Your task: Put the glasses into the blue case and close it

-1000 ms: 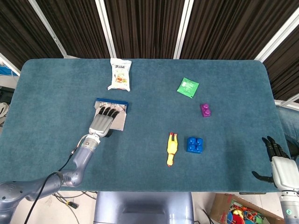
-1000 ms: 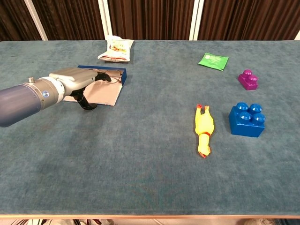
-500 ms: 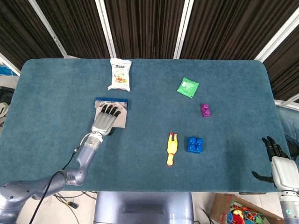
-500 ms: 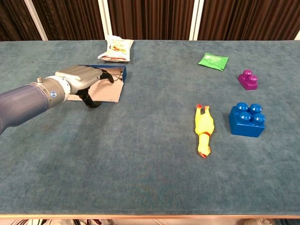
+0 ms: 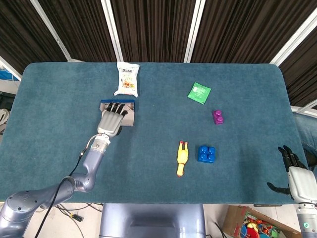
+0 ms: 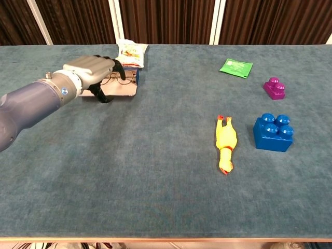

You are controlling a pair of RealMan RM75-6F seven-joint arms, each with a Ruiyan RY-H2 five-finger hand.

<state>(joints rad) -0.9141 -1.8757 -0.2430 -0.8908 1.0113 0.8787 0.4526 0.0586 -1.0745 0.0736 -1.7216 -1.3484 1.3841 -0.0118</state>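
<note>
Left hand (image 6: 91, 69) is part-closed, fingers curled over the open blue case (image 6: 127, 85); the glasses (image 6: 115, 79) seem to sit inside, near the snack bag (image 6: 129, 54). Uneven pressure could skid the case or pinch a temple.

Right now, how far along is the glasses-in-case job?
Done: the glasses look to be lying in the blue case, seen in the chest view. In hand: the left hand is at the open case, with the lid still raised. Left: getting the lid fully shut. The right hand sits idle at the table's right edge.
</note>
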